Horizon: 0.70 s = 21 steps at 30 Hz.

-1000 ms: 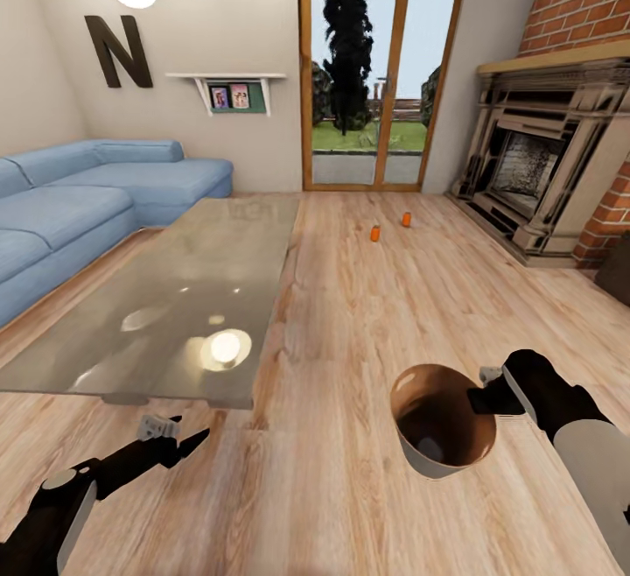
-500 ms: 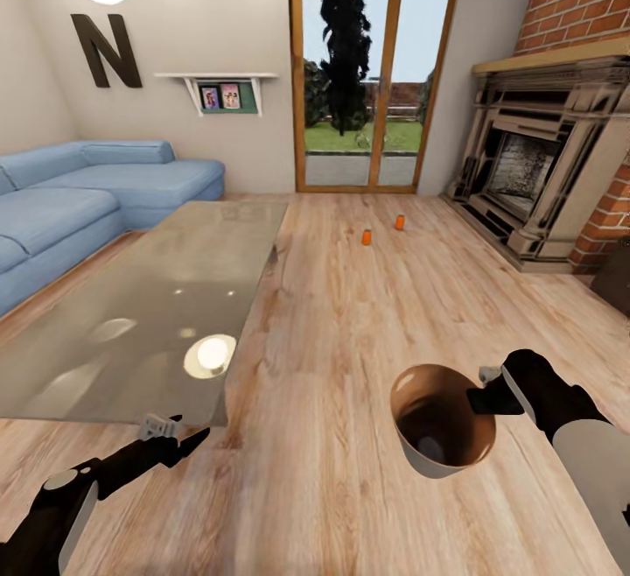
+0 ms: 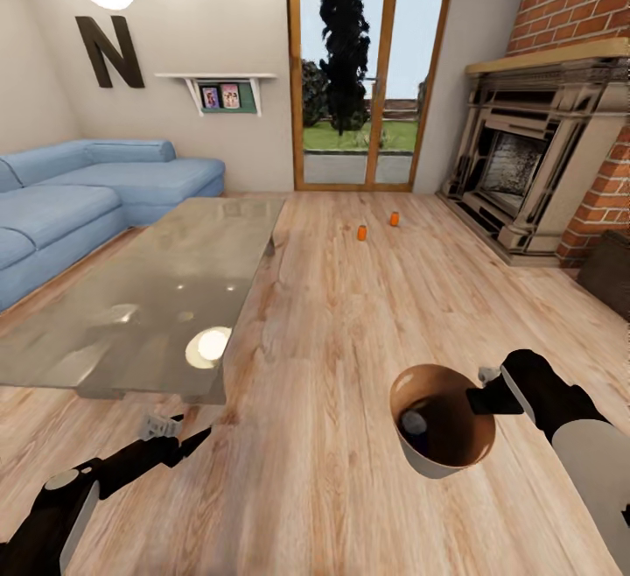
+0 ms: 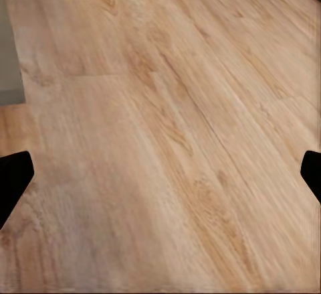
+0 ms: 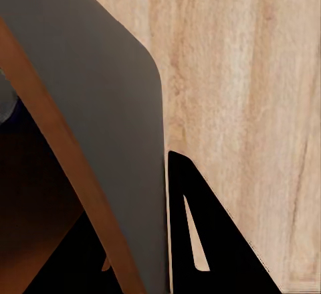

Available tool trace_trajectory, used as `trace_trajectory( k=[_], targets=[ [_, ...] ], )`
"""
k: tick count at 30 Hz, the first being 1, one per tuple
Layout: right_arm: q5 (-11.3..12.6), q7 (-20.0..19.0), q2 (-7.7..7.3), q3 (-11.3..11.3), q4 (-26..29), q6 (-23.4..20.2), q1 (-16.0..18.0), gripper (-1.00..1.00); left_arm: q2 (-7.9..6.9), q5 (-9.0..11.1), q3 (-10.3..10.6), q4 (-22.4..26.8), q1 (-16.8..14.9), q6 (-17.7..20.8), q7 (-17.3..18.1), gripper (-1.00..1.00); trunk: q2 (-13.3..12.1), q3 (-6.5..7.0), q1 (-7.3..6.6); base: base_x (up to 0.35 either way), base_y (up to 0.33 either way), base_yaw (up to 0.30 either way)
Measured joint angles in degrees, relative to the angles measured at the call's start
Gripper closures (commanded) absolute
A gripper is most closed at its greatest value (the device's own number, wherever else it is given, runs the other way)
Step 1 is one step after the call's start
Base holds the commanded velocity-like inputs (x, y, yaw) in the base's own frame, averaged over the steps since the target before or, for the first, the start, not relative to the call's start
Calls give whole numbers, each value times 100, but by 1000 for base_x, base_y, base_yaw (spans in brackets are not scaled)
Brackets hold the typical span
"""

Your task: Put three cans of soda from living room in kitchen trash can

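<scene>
Living-room plank floor [image 3: 350, 313]: right gripper [image 3: 479, 399] clamps tash can [image 3: 442, 423]; left gripper [image 4: 160, 173] spread; contents perhaps a can.

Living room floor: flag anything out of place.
Two soda cans stand on the plank floor near the glass doors. The right gripper holds the trash can by its rim.

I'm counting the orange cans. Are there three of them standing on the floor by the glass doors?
No, two soda cans stand on the plank floor near the glass doors, not three.
</scene>
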State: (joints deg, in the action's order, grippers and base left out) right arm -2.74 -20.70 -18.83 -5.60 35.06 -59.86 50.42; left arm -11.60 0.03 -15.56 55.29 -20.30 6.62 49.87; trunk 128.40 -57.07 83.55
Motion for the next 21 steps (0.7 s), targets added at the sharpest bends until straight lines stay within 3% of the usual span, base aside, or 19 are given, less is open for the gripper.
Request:
trace_trajectory(
  k=[7, 21],
  targets=[
    [11, -13, 1, 0, -3, -1, 0, 100, 0, -3, 0, 0, 0, 2, -10, -100, 0, 0, 0, -93, -215, 0],
    [14, -26, 0, -1, -9, 69, 0, 100, 0, 6, 0, 0, 0, 5, -14, -100, 0, 0, 0, 190, -271, 0]
  ],
)
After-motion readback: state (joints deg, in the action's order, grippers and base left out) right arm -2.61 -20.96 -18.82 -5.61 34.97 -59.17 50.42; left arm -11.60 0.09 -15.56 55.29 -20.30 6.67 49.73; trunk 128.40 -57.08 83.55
